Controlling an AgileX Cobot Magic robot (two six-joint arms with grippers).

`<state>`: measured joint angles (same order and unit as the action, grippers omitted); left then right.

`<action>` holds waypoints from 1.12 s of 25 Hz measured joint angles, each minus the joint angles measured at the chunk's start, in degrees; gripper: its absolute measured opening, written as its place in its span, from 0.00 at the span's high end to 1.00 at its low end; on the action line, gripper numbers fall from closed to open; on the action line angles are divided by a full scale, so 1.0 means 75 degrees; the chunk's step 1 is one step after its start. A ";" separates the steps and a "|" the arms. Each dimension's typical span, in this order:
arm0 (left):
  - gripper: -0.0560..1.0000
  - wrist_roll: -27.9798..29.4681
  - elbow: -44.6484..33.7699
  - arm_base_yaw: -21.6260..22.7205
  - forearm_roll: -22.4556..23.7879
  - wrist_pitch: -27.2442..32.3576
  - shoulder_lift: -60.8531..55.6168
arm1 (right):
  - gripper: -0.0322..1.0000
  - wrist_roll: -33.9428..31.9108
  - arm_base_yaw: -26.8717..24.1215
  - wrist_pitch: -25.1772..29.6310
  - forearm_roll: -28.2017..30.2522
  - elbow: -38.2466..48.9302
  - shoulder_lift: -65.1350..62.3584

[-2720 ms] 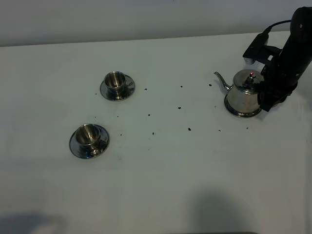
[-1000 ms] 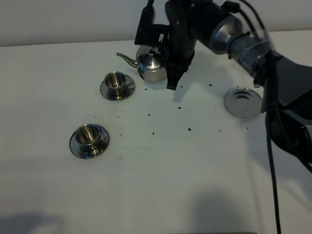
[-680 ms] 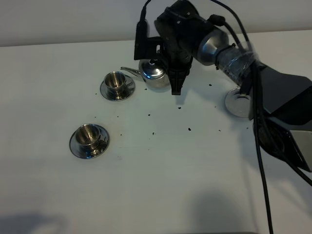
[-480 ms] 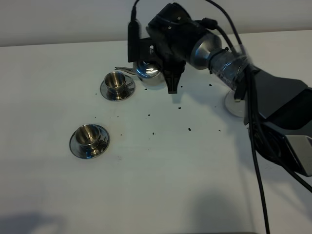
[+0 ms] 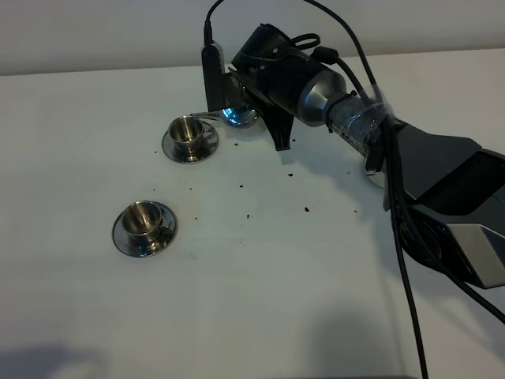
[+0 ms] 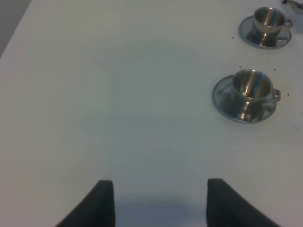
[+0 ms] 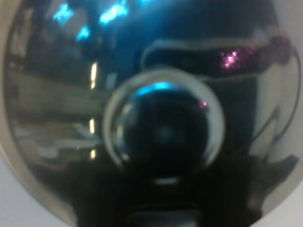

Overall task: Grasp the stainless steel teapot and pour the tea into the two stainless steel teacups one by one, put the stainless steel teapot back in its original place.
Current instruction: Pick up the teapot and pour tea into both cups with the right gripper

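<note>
My right gripper is shut on the stainless steel teapot, reaching across to the far left. The teapot is held tilted, with its thin spout over the rim of the far teacup, which stands on its saucer. The near teacup stands on its saucer. The right wrist view is filled by the teapot's lid and knob. My left gripper is open and empty above bare table, with both cups ahead of it: near, far. No tea shows.
The table is white, with small dark specks scattered across its middle. The right arm stretches across the right half and hides the flat steel disc where the teapot stood. A grey wall runs along the far edge.
The right gripper has lifted the teapot off its disc at the right, carried it left to the far cup, and tipped it further spout-down over the last second. The left arm has not moved.
</note>
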<state>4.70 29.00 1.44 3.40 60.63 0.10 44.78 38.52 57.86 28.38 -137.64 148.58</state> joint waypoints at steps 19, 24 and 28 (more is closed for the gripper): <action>0.50 0.0013 0.0000 0.0000 0.0000 0.0000 0.0000 | 0.79 0.0410 0.0152 -0.0444 0.1140 0.0000 0.0009; 0.50 0.0013 -0.0005 0.0000 0.0000 0.0000 0.0000 | 0.79 0.0538 0.0227 -0.0604 0.1414 0.0000 0.0070; 0.50 0.0013 -0.0005 0.0000 0.0000 0.0000 0.0000 | 0.79 0.0565 0.0329 -0.0743 0.1555 0.0000 0.0218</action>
<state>4.80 28.97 1.44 3.40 60.63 0.10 49.02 40.99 52.29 40.04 -137.64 150.21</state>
